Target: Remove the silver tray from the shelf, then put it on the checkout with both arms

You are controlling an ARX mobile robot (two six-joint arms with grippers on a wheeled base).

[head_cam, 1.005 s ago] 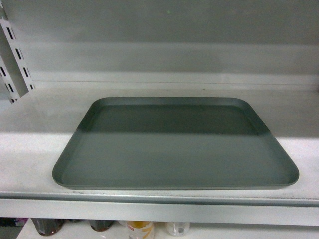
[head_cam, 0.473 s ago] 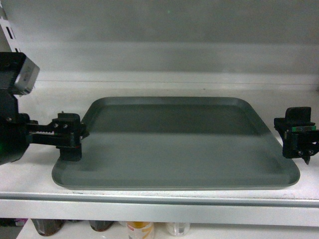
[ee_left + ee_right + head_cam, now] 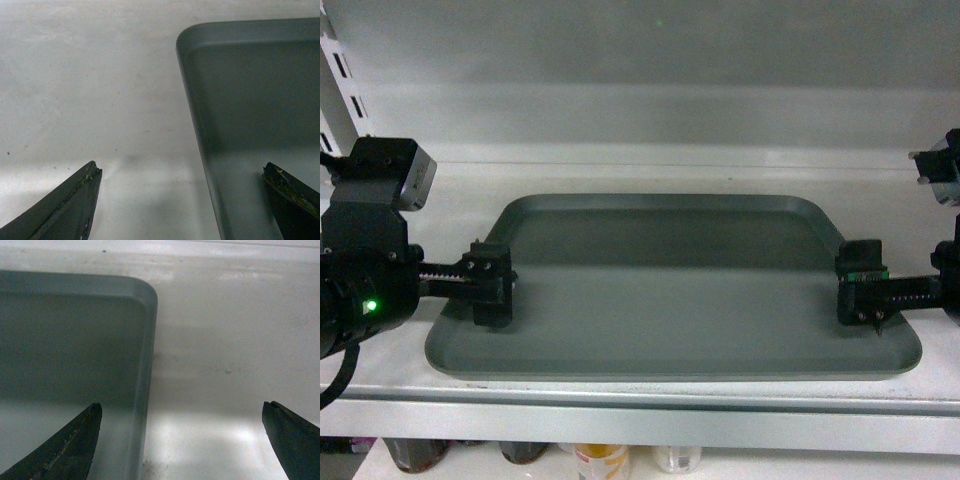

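Setting: white shelf [image 3: 380,250] with a pale back panel [image 3: 650,70]; bottles on a lower board show just under its front lip.

Object: silver tray [image 3: 670,300], lying flat on the shelf, long side parallel to the front lip, nothing on it.

Left gripper [image 3: 490,285]: at the tray's left rim. Wrist view shows the two fingertips spread wide, one over bare shelf outboard of the rim, the other over the tray floor, so the rim runs between them. Not closed on anything.

Right gripper [image 3: 862,292]: mirrored at the right rim, fingers likewise spread, one over the tray floor, one over the shelf outboard, rim between them.

Contact: whether either gripper touches the metal cannot be told from these views.

Step in hand (judged): positioning for a two-sided pinch; tray not yet lifted.

Handling (judged): stiff sheet metal, probably light for its breadth, smooth and likely slippery under narrow fingertips; low rim gives little to bite on.

Where to hold (judged): pinch each short-side rim near its middle, both grippers level with one another, so the tray stays flat.
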